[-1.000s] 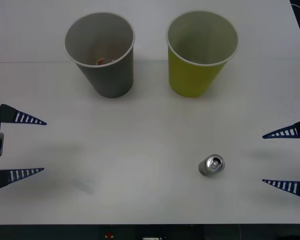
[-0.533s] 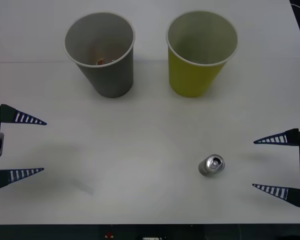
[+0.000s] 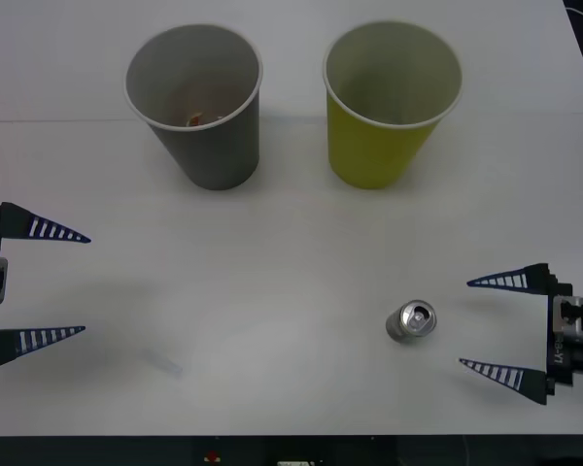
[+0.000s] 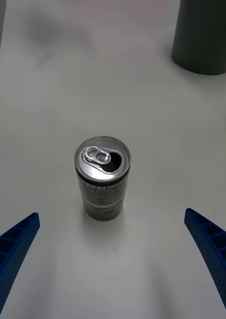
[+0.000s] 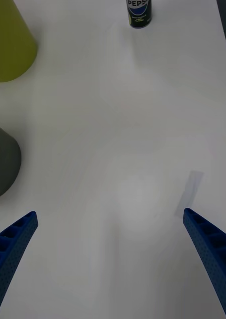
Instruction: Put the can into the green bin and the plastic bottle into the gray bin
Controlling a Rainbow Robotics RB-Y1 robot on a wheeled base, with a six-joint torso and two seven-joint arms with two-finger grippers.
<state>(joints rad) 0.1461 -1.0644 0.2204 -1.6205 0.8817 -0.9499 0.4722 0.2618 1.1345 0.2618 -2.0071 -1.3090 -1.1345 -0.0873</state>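
The front camera looks steeply down over the table (image 3: 291,252). Each wrist camera looks low along it; all three share the can (image 3: 411,320).

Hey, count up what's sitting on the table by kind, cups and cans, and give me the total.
Cups: 2, the gray bin and the green bin
Cans: 1, the can
Total: 3

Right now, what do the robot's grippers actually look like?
Each gripper, left and right, ends in two long pointed fingers, dark blue with pale rib stripes. The fingers look ribbed and dotted close up. A black and gray mount with white lettering sits behind them.
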